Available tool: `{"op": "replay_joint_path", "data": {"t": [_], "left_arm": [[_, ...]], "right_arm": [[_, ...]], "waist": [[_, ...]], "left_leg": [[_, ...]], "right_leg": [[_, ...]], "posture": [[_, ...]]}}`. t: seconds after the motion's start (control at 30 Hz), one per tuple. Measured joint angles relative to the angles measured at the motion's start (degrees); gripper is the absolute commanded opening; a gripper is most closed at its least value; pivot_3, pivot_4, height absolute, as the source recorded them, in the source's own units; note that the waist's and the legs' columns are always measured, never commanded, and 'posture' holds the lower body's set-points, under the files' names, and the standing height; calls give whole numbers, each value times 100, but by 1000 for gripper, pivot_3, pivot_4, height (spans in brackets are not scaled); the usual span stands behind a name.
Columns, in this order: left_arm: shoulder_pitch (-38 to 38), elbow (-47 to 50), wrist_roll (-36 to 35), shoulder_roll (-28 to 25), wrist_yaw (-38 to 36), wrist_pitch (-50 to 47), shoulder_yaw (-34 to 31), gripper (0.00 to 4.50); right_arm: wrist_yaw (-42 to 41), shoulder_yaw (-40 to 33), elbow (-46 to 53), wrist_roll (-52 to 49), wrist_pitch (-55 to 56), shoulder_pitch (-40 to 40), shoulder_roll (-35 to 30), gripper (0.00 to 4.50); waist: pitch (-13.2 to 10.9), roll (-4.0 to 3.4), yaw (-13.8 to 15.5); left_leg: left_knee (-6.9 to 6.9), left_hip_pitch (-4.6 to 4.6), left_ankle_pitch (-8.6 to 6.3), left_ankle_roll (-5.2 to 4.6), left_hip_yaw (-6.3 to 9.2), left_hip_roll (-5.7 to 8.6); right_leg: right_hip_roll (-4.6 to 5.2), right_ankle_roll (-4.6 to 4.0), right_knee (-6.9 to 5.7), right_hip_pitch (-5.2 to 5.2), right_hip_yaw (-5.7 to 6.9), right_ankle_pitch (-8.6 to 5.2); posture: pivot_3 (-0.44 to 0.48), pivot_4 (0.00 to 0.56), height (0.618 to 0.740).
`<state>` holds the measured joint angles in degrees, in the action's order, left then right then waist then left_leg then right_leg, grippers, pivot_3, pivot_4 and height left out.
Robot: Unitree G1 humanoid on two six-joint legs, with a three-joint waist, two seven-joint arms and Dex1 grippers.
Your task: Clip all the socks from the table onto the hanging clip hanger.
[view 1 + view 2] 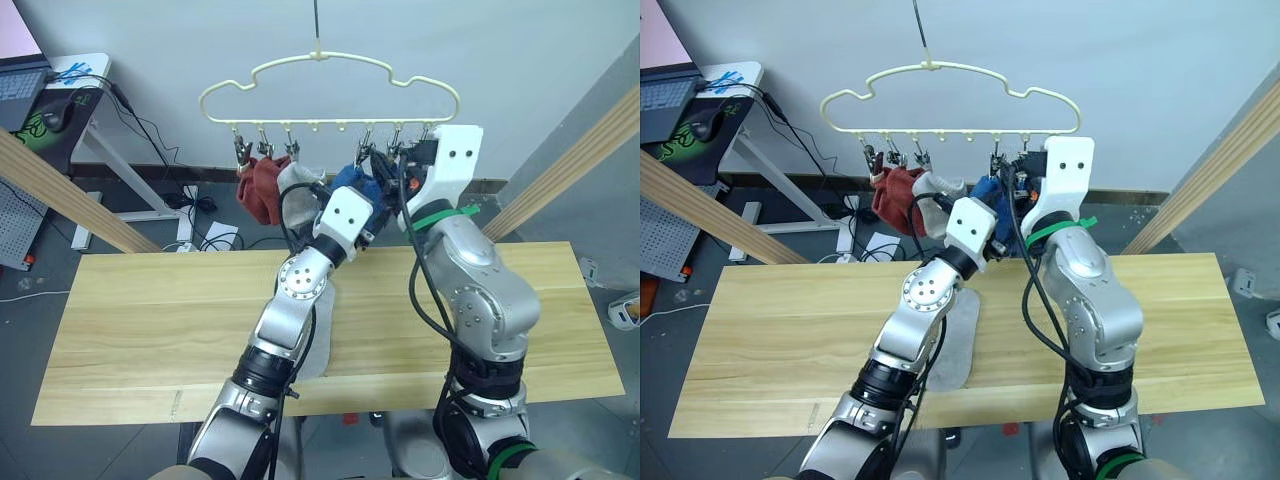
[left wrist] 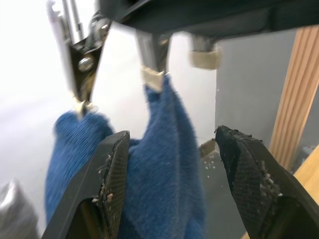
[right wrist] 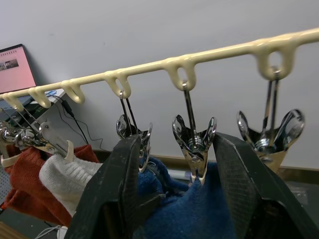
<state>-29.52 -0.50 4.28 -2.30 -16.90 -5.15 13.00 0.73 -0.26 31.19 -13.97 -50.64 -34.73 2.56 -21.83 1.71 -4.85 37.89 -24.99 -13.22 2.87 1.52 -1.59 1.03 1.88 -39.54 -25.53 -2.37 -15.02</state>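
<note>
The pale-yellow clip hanger [image 1: 330,75] hangs above the far edge of the table [image 1: 150,310]. Rust-red socks [image 1: 262,190] and a light grey sock [image 1: 296,178] hang from its left clips. Two blue socks [image 1: 352,182] hang from clips further right. My left gripper [image 2: 172,144] is open, and one clipped blue sock [image 2: 164,164] hangs between its fingers, brushing one of them. My right gripper [image 3: 174,149] is open just under the hanger bar, its fingers either side of a metal clip [image 3: 194,142] that bites a blue sock. Another light grey sock [image 1: 955,345] lies on the table under my left arm.
Thick wooden poles slant at the left [image 1: 70,190] and the right [image 1: 570,165] of the table. A desk [image 1: 85,70] with a laptop and a mouse stands at the back left, with cables on the floor below. The hanger's rightmost clip [image 3: 271,134] holds nothing.
</note>
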Motion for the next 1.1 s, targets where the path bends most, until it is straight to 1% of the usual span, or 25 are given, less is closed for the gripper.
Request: {"op": "replay_joint_path", "data": {"t": [0.1, 0.17, 0.23, 0.33, 0.43, 0.6, 0.7, 0.8, 0.87, 0.97, 1.1], "left_arm": [[101, 280, -200, -132, -220, -267, -33, 2935], [219, 528, -468, -218, -468, -519, -103, 2935], [258, 615, -609, -273, -587, -663, -126, 2935], [446, 1053, -938, -518, -918, -984, -178, 2935], [594, 1516, -1343, -922, -1304, -1343, -315, 2935], [736, 2280, -2464, -1661, -2042, -2028, -885, 2935], [696, 2543, -3090, -2022, -2346, -2342, -1251, 2935], [666, 2689, -3699, -2250, -2532, -2624, -1557, 2935], [598, 2735, -3982, -2348, -2613, -2692, -1730, 2935], [517, 2720, -4065, -2471, -2704, -2579, -1793, 2935], [366, 2661, -4063, -2470, -2728, -2404, -1791, 2935]], "right_arm": [[-182, -47, 320, -145, -123, 91, -267, 2323], [-283, -79, 562, -273, -167, 248, -431, 2323], [-332, -85, 638, -316, -207, 282, -515, 2323], [-552, -96, 1012, -518, -226, 464, -795, 2323], [-724, -148, 1363, -629, -227, 681, -1133, 2323], [-786, -316, 1538, -614, -225, 1143, -1555, 2323], [-727, -312, 1538, -495, -203, 1253, -1661, 2323], [-632, -291, 1511, -301, -112, 1309, -1740, 2323], [-575, -287, 1422, -237, -54, 1290, -1747, 2323], [-532, -195, 1214, -94, 53, 1205, -1710, 2323], [-397, -70, 932, 75, 169, 1056, -1552, 2323]], "waist": [[0, 0, 0], [0, 0, -4], [0, 0, -8], [0, 0, -12], [0, 0, -13], [0, 0, -12], [0, 0, -14], [0, 0, -7], [0, 0, -4], [0, 0, -5], [0, 0, 6]], "left_leg": [[1, 0, 0, 0, -1, 1], [1, 1, 0, 0, 1, 0], [3, 1, 0, 0, 1, 0], [1, 1, 0, 0, 3, -1], [1, 1, 0, 0, 4, -1], [4, 4, 1, 2, 2, -3], [4, 6, 1, 2, 1, -2], [4, 6, 1, 2, 1, -3], [3, 7, 1, 2, 1, -3], [2, 7, 1, 2, 0, -2], [2, 7, 1, 2, 2, -2]], "right_leg": [[0, 0, 1, 1, -1, 0], [-1, 0, 0, 2, 0, 0], [-2, 0, -1, 2, 0, 0], [-2, 1, 3, 4, 1, -1], [-2, 1, 4, 5, 1, -1], [-4, 3, 3, 7, 0, -2], [-6, 5, 4, 7, -3, -3], [-7, 19, 7, 8, -2, -10], [-7, 18, 7, 8, -2, -10], [-7, 5, 8, 8, -3, -2], [-7, 4, 10, 9, -2, -2]], "posture": [[-132, 345, 740], [-133, 345, 740], [-135, 345, 740], [-138, 345, 740], [-140, 344, 740], [-136, 348, 740], [-126, 351, 740], [-116, 352, 740], [-114, 353, 740], [-112, 354, 740], [-111, 354, 740]]}}
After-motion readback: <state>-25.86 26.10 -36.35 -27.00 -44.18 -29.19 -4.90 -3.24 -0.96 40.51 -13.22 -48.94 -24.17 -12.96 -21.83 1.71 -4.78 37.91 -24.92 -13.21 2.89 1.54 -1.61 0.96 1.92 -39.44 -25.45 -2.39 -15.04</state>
